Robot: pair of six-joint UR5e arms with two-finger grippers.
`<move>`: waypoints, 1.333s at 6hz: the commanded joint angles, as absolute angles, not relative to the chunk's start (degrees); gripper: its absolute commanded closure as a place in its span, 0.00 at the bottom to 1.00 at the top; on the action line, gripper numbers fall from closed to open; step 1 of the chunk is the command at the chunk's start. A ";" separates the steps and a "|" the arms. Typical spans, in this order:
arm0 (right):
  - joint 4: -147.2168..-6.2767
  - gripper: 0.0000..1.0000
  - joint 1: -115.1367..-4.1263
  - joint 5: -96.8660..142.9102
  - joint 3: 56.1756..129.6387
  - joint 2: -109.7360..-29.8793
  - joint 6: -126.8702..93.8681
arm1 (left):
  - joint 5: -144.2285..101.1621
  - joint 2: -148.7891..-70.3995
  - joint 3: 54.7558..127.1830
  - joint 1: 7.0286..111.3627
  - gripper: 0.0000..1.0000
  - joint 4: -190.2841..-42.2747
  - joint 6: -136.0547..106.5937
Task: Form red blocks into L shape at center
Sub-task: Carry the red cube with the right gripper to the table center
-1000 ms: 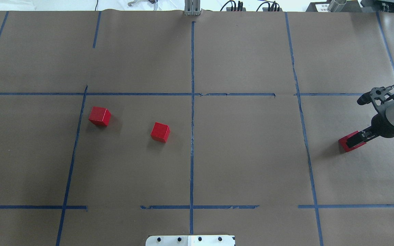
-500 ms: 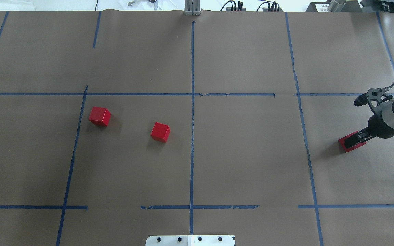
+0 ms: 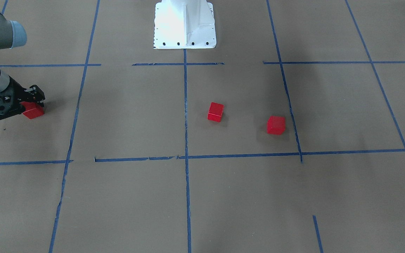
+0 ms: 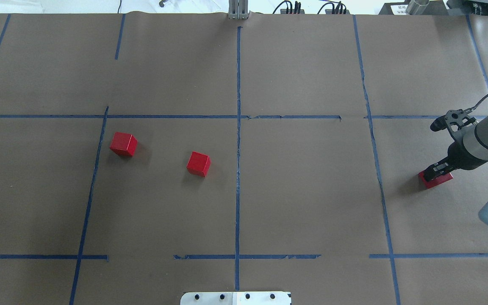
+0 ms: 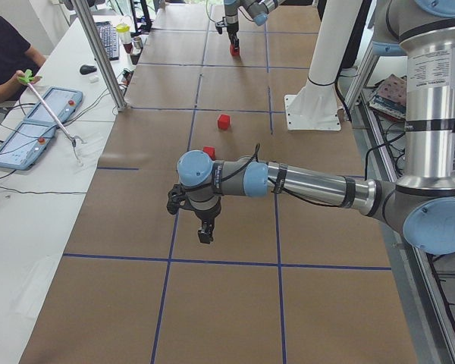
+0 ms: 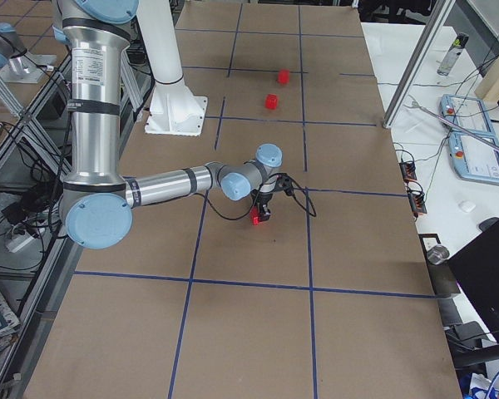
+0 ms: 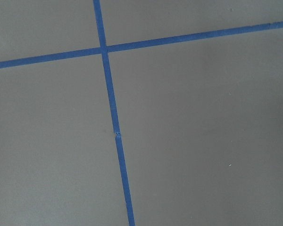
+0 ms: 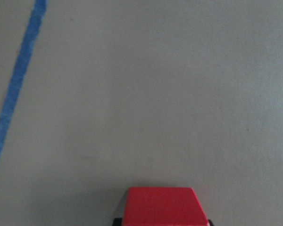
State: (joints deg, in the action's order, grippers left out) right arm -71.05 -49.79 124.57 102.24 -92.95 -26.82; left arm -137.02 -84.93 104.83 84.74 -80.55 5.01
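Two red blocks lie left of the centre tape line (image 4: 238, 169): one (image 4: 198, 164) close to it, one (image 4: 123, 144) further left. They also show in the front view (image 3: 216, 111) (image 3: 276, 125). The third red block (image 4: 438, 180) sits on the paper at the far right. My right gripper (image 4: 434, 173) is closing on it, and the right wrist view shows the block (image 8: 162, 205) between the finger pads. My left gripper (image 5: 203, 233) hangs over bare paper at the table's left end; I cannot tell whether it is open or shut.
The white robot base (image 3: 185, 24) stands at the table's near edge on the centre line. Blue tape lines (image 7: 114, 127) divide the brown paper into squares. An operator and control tablets (image 5: 38, 125) are on a side table beyond the far edge.
My right wrist has moved down over the far-right block. The block has stayed on the paper. The other two blocks have not moved.
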 commanded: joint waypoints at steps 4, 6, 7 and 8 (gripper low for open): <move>-80.80 1.00 -31.60 118.44 107.14 -65.03 -65.68 | -136.85 -85.25 104.68 84.73 0.00 -80.60 4.83; -82.62 1.00 -27.26 113.92 99.19 -54.28 -74.06 | -136.93 -85.08 104.41 84.73 0.00 -80.77 5.27; -82.44 1.00 -26.12 112.08 94.44 -50.75 -76.88 | -137.11 -85.17 104.76 84.73 0.00 -80.77 5.19; -82.44 1.00 -25.49 111.54 93.61 -50.02 -77.51 | -137.11 -85.25 105.37 84.73 0.00 -80.95 5.19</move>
State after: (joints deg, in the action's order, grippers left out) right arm -82.43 -26.32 112.48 95.57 -51.72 -76.15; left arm -137.07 -85.18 104.87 84.73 -80.82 5.19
